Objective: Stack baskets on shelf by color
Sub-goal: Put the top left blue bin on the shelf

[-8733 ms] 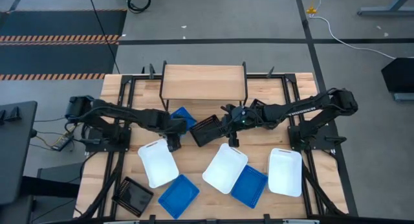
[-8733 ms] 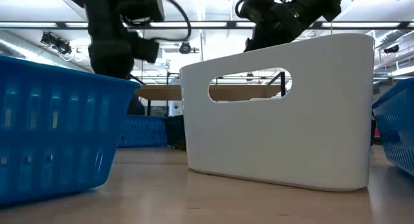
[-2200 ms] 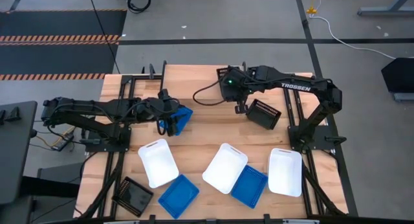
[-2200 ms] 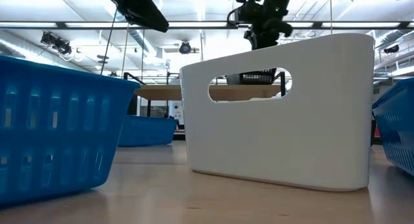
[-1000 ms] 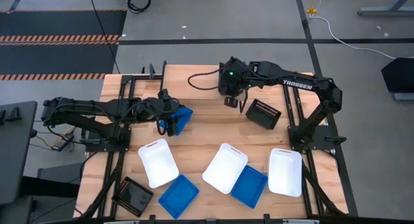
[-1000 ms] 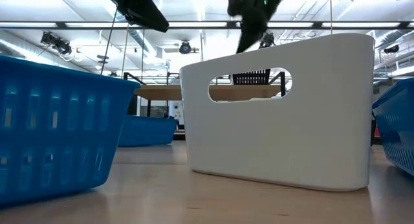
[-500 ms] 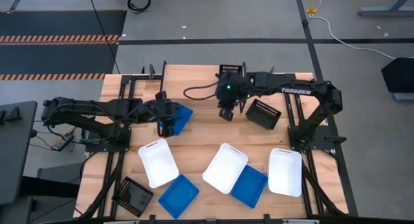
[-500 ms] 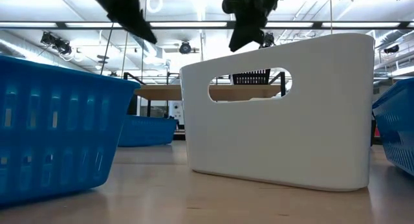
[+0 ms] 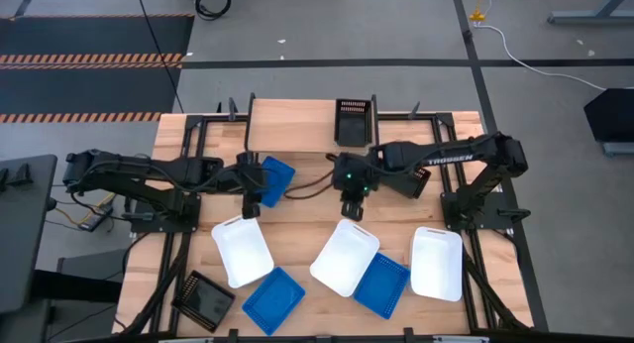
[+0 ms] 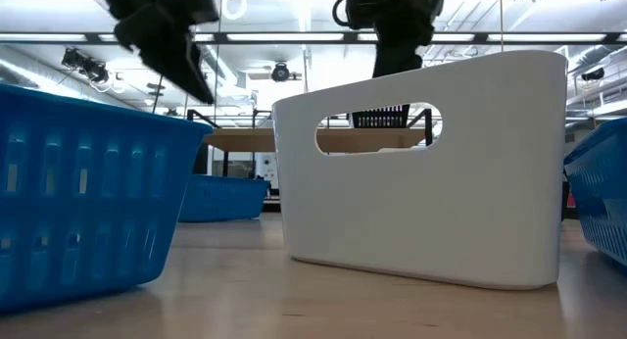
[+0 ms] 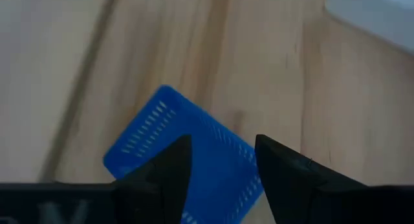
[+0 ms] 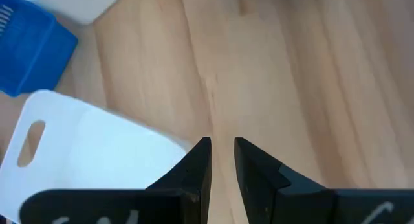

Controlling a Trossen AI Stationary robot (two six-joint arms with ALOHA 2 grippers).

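Shelf (image 9: 297,125) at the table's far edge carried one black basket (image 9: 352,122) on its right part. Your left gripper (image 9: 249,205) hung with fingers spread and empty beside a blue basket (image 9: 271,179) on the table. Your right gripper (image 9: 354,212), fingers narrowly parted and holding nothing, stood just above the middle white basket (image 9: 345,257).

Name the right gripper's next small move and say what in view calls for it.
Probably lower the right gripper onto the far rim of the middle white basket. One black basket already sits on the shelf, the right gripper's fingers hold nothing, and they point at bare table beside that basket's edge.
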